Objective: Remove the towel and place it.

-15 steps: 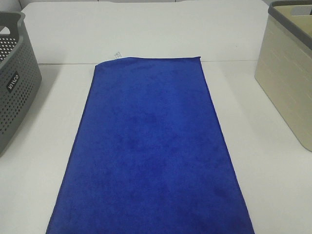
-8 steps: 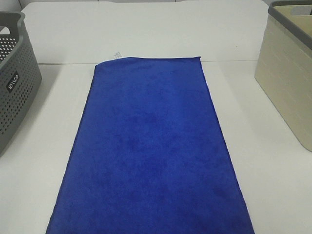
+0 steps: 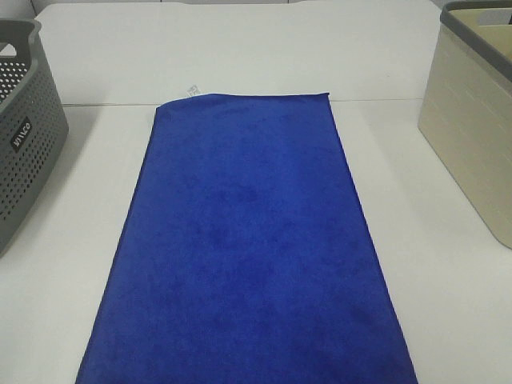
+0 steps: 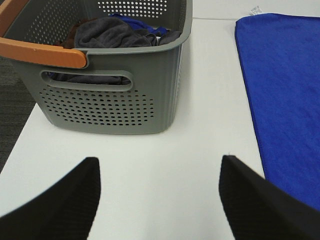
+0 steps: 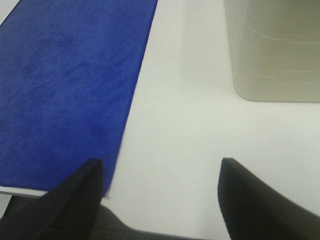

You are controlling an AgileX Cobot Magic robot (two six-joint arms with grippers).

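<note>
The royal-blue towel (image 3: 248, 240) lies spread flat along the middle of the white table (image 3: 448, 264), with its small white tag (image 3: 192, 90) at the far left corner. Neither gripper shows in the exterior high view. In the left wrist view the left gripper (image 4: 160, 195) is open and empty over bare table, with the towel's edge (image 4: 285, 100) beside it and the tag (image 4: 256, 10) beyond. In the right wrist view the right gripper (image 5: 160, 195) is open and empty above the table's front edge, next to the towel (image 5: 65, 85).
A grey perforated basket (image 3: 20, 136) stands at the left; in the left wrist view this basket (image 4: 110, 95) has an orange handle and holds dark cloths. A beige basket (image 3: 472, 120) stands at the right, and also shows in the right wrist view (image 5: 275, 50).
</note>
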